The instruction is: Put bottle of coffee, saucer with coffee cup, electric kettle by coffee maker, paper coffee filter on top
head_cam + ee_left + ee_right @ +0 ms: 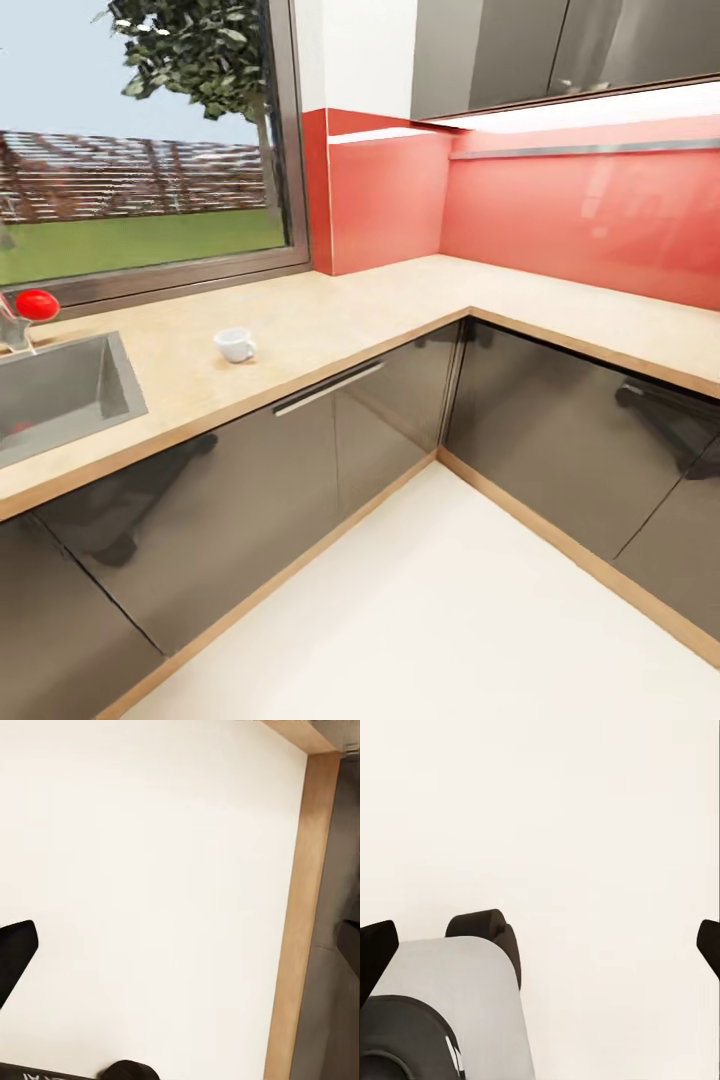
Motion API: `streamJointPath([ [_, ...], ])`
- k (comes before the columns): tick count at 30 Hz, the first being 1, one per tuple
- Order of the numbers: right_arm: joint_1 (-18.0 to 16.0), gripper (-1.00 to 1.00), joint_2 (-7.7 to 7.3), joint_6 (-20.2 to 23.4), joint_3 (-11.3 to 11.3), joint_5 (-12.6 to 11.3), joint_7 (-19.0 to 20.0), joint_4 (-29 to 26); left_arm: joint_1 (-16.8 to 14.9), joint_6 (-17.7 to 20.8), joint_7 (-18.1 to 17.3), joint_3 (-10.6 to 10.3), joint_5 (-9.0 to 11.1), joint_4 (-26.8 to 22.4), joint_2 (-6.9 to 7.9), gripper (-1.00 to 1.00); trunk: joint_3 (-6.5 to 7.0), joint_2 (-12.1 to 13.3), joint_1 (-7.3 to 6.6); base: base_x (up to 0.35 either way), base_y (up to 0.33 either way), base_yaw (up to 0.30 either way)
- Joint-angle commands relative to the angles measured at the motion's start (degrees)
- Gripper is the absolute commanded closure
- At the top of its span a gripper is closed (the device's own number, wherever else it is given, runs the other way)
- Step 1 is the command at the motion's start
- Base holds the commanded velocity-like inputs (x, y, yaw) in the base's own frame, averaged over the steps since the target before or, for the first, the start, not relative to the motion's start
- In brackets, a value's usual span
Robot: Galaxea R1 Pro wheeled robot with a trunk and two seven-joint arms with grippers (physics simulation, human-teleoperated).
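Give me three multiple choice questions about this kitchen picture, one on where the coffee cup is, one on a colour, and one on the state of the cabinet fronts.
1. Where is the coffee cup?
A. In the sink
B. On the kitchen countertop, to the right of the sink
C. On the floor

2. What colour is the glossy wall panel behind the countertop?
A. Red
B. Blue
C. White

3. What state are the grey cabinet fronts under the countertop in?
A. One door swung open
B. A drawer pulled out
C. All closed

Answers:
1. B, since the white cup stands on the light wood worktop, apart from the sink basin, with no saucer under it.
2. A, since the head view shows a red shiny panel running along both walls of the corner.
3. C, since every front sits flush with its neighbours and no gap shows.
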Motion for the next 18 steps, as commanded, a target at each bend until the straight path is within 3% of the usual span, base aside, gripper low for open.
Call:
streamJointPath([
  [1,-0.03,-1.0,0.02,-0.03,-0.46,-0.22,0.55,0.08,-0.04,0.4,-0.2,-0.38,0.6,0.02,0.03,-1.0,-0.05,-0.02,0.01,0.105,-0.282,0.176],
  [6,-0.03,-1.0,0.05,-0.03,-0.38,-0.18,0.49,0.09,-0.04,0.41,-0.2,-0.38,0.6,0.03,0.03,-1.0,-0.05,-0.02,0.01,0.036,-0.138,0.242],
  [18,-0.03,-1.0,0.11,-0.03,-0.24,-0.1,0.4,0.14,-0.04,0.42,-0.2,-0.38,0.6,0.04,0.03,-1.0,-0.05,-0.02,0.01,0.003,-0.012,0.27],
])
